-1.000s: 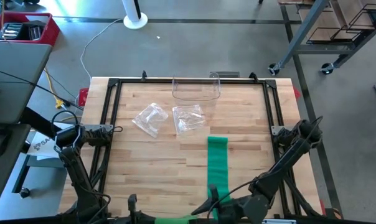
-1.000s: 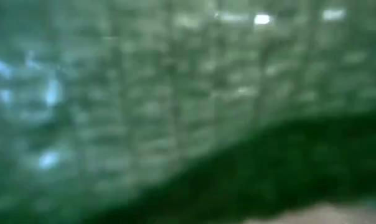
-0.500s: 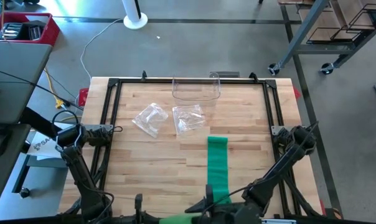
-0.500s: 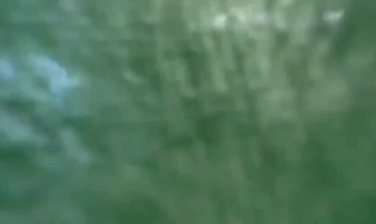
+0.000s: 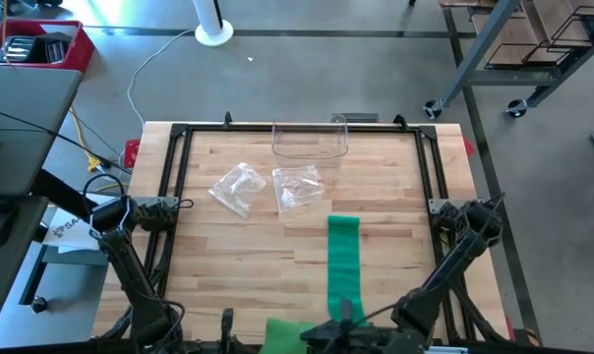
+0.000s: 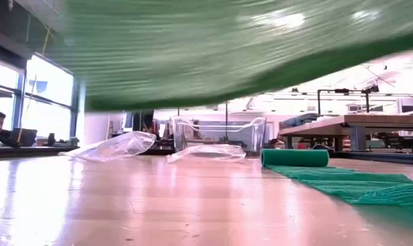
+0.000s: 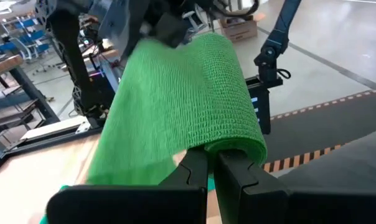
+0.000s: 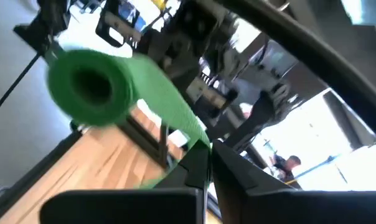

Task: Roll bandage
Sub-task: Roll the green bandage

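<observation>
A dark green bandage lies as a flat strip [image 5: 343,261] along the table's right half; its far end [image 6: 295,158] looks curled up on the wood. Another, lighter green bandage is wound into a roll [image 5: 287,334], held clear above the table's front edge and spreading across the top of the low view [image 6: 213,48]. My left gripper [image 7: 211,163] is shut at one end of the roll. My right gripper [image 8: 208,163] is shut on the lighter strip just beside the roll [image 8: 88,87]. My left gripper pinches the roll's near end [image 7: 235,149] between its two fingers, coming level from the table's left, fingers along the roll. The roll is lifted clear of the table. Which layers sit between the fingers is hidden by the roll. My right gripper pinches the lighter strip [image 8: 197,144] where it runs off the roll, coming about level from the table's right. The short piece between fingers and roll runs straight.
Two crumpled clear plastic bags [image 5: 236,187] [image 5: 299,189] lie at mid-table. A clear plastic bin [image 5: 310,141] stands at the far edge. A black frame [image 5: 174,197] borders the wooden top. Bare wood lies left of the strip.
My right gripper has rolled its wrist, shifted a little toward the table's right and shut on the lighter strip. The wound part has grown into a plain roll at the front edge and has come up off the low camera, which now sees the table under it.
</observation>
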`<state>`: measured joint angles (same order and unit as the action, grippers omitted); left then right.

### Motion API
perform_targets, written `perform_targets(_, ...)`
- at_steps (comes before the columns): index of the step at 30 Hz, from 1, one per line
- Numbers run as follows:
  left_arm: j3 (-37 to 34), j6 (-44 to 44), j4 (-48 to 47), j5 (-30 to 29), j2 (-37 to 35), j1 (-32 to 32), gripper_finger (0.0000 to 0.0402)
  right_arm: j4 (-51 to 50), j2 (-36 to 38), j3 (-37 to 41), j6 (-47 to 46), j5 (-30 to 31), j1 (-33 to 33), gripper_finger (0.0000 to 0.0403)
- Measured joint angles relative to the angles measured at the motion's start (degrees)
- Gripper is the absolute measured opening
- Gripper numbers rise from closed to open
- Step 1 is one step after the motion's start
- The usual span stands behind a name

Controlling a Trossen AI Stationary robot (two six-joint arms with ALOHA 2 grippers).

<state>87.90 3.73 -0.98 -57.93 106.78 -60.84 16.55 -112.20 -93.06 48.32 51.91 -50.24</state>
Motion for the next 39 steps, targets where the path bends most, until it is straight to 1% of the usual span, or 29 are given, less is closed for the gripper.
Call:
perform_targets(5,0.0,3.3,-1.7,0.0,0.1,0.1,0.0001,5.5,0.0,0.0,5.8,0.0,-1.4,0.0003)
perform_targets(10,0.0,3.8,-1.3,0.0,0.1,0.1,0.0001,6.5,0.0,0.0,6.3,0.0,-1.1,0.0002)
perform_targets(12,0.0,4.3,-1.3,0.0,0.1,0.1,0.0001,7.1,0.0,0.0,7.7,0.0,-0.7,0.0001)
perform_targets(15,0.0,4.7,-1.3,0.0,0.1,0.1,0.0001,10.5,0.0,0.0,10.6,-0.1,-0.7,0.0001)
perform_targets(18,0.0,4.3,-1.3,-0.1,0.1,0.1,0.0001,14.1,0.0,0.0,13.6,-1.6,-0.8,0.0000)
perform_targets(22,0.0,4.3,-1.4,-0.2,0.1,0.1,0.0001,15.3,0.0,0.0,15.2,-4.1,-1.2,0.0000)
perform_targets(24,0.0,4.7,-1.4,-0.2,0.1,0.1,0.0001,15.2,0.0,0.0,15.2,-3.7,-1.2,0.0000)
perform_targets(28,0.0,5.0,-1.3,0.9,0.1,0.1,0.0001,13.8,0.0,0.0,15.2,0.4,0.0,0.0000)
perform_targets(32,0.0,5.2,-1.0,2.4,0.1,0.1,0.0001,10.6,0.0,0.0,11.1,1.1,2.0,0.0000)
perform_targets(39,0.0,5.0,-0.9,3.1,0.1,-0.1,0.0001,-2.9,0.0,0.0,-2.7,1.0,5.0,0.0000)
